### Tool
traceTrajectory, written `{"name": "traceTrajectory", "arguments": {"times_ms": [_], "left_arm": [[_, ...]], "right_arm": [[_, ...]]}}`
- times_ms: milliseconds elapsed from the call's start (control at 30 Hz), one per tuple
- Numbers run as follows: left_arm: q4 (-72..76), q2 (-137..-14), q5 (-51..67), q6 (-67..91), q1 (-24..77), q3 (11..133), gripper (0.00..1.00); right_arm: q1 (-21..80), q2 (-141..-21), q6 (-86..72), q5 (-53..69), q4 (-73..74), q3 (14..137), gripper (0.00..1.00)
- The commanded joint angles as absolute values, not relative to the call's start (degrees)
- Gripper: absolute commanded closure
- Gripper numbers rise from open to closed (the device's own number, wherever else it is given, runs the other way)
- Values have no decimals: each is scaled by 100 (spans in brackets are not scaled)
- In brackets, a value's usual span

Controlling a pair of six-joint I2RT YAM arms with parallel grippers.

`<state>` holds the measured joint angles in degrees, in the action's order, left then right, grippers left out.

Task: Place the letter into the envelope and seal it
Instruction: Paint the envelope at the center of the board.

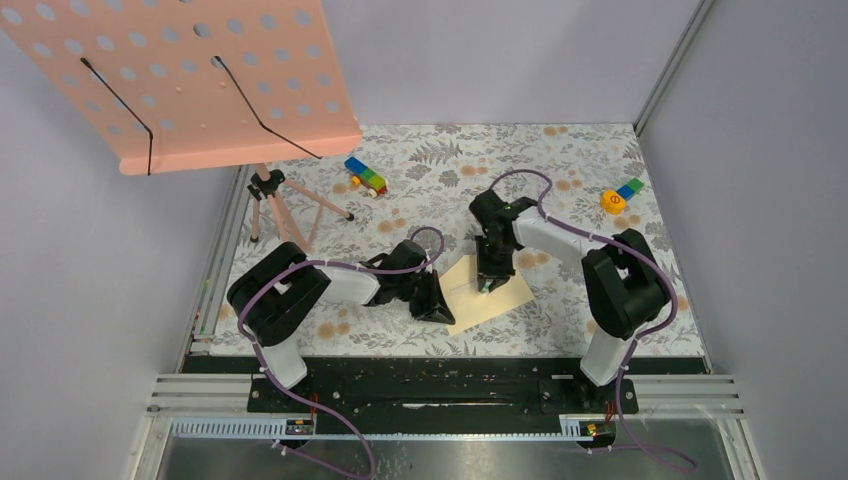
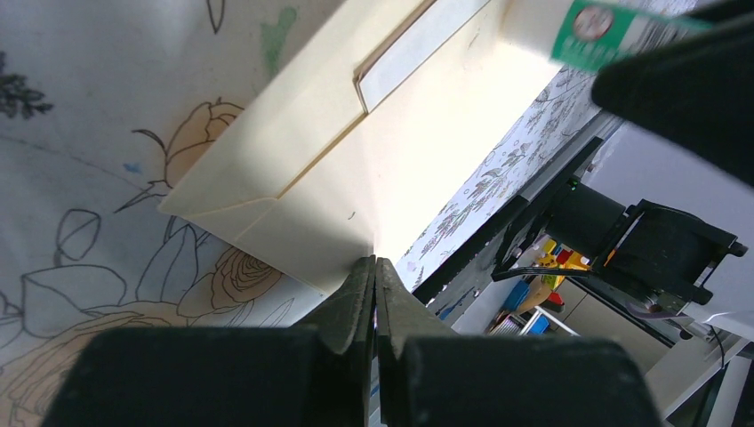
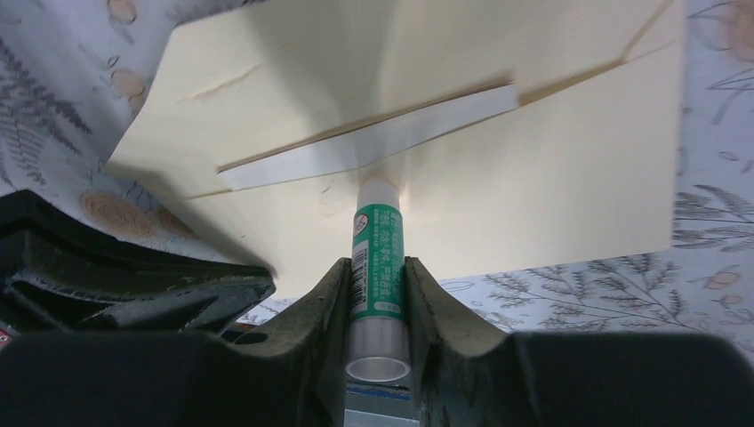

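Left gripper point(image 2: 373, 271), jaws pressed together, tips at the edge of the tan paper envelope point(image 1: 507, 300), envelope lying flap-open at the centre of the floral tablecloth point(image 1: 420, 170), white strip point(image 3: 373, 142) showing at its mouth, right gripper point(image 1: 486, 283) clamped on a green-labelled glue stick point(image 3: 378, 253), stick's tip touching the envelope.

Pink stand point(image 1: 190, 80) over far-left table point(image 1: 420, 150)

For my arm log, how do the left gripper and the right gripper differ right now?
The left gripper is shut, empty-looking; the right gripper is shut on a green-labelled glue stick. The left gripper's tips meet the edge of the envelope; the right gripper's stick touches it near the flap. Both work on one envelope.
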<state>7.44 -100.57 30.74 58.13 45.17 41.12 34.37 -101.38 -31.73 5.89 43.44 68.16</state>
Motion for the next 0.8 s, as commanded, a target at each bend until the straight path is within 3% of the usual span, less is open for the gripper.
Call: {"name": "traceTrajectory", "arguments": {"times_ms": [0,333,767], "left_arm": [[335,-10162,2688,5652,4525,3915,100],[323,-10169,2690,5660,4518,3929,100],[283,-10113,2693,5638,4524,3938,100]], "right_arm": [[3131,-10059,-2919,35,4532,6696,100],[3969,-10303,-3415,799,4126,6812,100],[3245,-9844,-2928,-585,4586,6317,100]]}}
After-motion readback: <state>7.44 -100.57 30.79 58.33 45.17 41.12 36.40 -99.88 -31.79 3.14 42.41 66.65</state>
